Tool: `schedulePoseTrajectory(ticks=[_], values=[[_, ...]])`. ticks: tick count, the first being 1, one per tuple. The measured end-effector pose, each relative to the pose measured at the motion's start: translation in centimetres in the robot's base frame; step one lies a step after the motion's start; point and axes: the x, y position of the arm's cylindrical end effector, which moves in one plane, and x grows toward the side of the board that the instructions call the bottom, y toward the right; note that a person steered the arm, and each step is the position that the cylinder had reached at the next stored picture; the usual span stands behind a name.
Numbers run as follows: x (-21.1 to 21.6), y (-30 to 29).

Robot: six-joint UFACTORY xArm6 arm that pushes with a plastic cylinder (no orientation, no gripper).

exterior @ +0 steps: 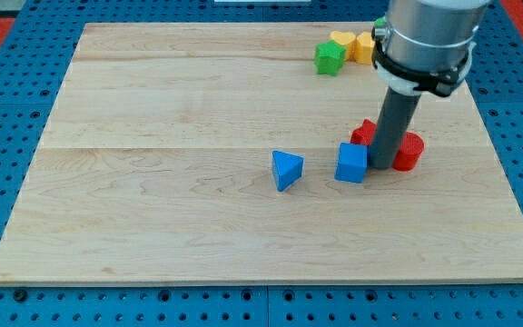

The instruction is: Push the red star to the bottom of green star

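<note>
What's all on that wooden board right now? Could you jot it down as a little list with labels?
Board: wooden board on a blue pegboard
My tip: lower end of the dark rod, right of centre
Red blocks: red star partly hidden behind the rod; red block to the view's right of it, shape unclear
Blue blocks: blue cube just to the view's left of my tip; blue triangle farther left
Green star: near the view's top
Yellow blocks: and, beside the green star
</note>
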Motion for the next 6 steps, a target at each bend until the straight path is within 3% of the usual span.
schedulePoseTrajectory(ticks=[2, 3, 4, 5, 6], values=[[-4.6, 2.9], [-6.3, 0.5], [-4.5, 0.4], [-4.9, -4.8], [-8.3, -6.5]])
